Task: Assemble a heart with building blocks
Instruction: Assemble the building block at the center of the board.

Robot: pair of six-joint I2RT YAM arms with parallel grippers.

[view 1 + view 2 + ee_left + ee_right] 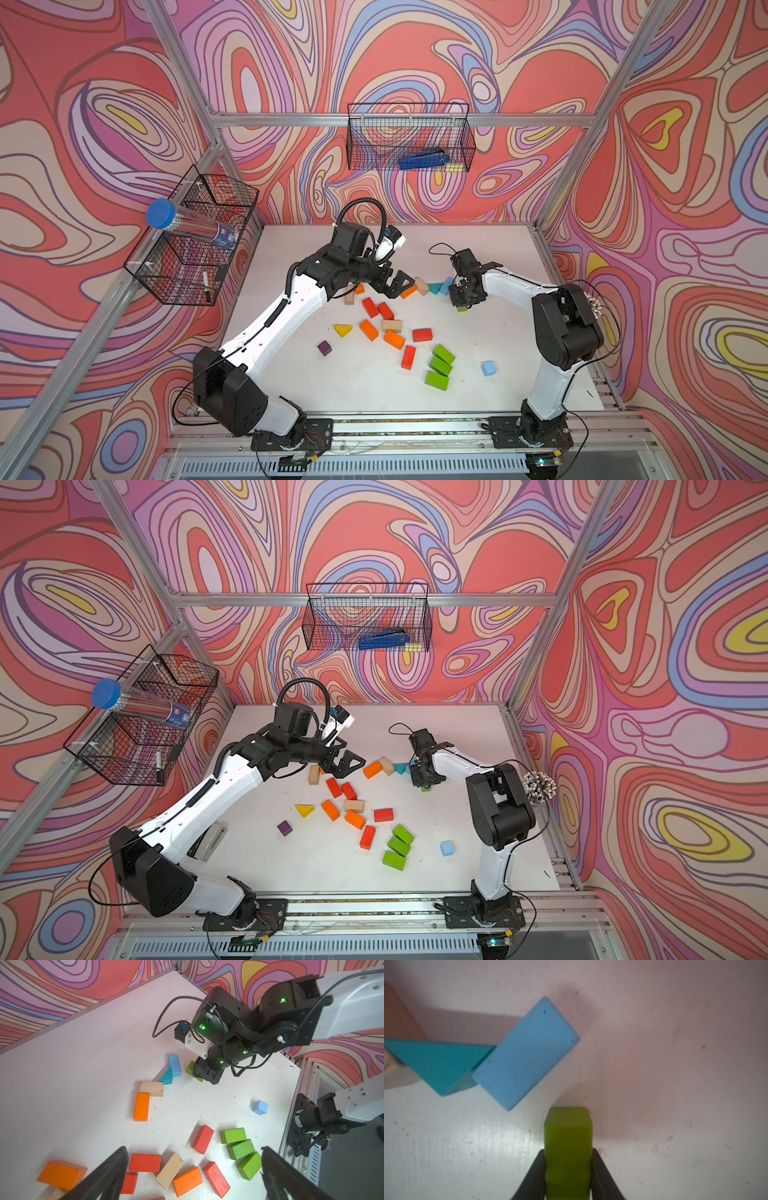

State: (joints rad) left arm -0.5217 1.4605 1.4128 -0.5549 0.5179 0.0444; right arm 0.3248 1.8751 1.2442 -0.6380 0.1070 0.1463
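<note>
Between the right claw's [568, 1150] clenched jaws sits a green brick [568, 1126], one end jutting out past them, low toward the bench's [675, 1064] far side; whether it touches the surface I cannot tell. Just beside that free end lies the light blue brick [527, 1053], set aslant to it and butted against a teal wedge [436, 1064]. Nearer by far is the right arm [511, 286]; the left claw [194, 1148] hangs released above loose bricks [145, 1162].

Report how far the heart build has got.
Started: an orange brick, plain wood brick, teal wedge and light blue brick sit in a touching chain, perhaps an outline. In hand: the right claw grips a green block beside the chain; the left claw is open, empty. Left: the rest lie loose, including three green bricks, yellow wedge, purple cube.
</note>
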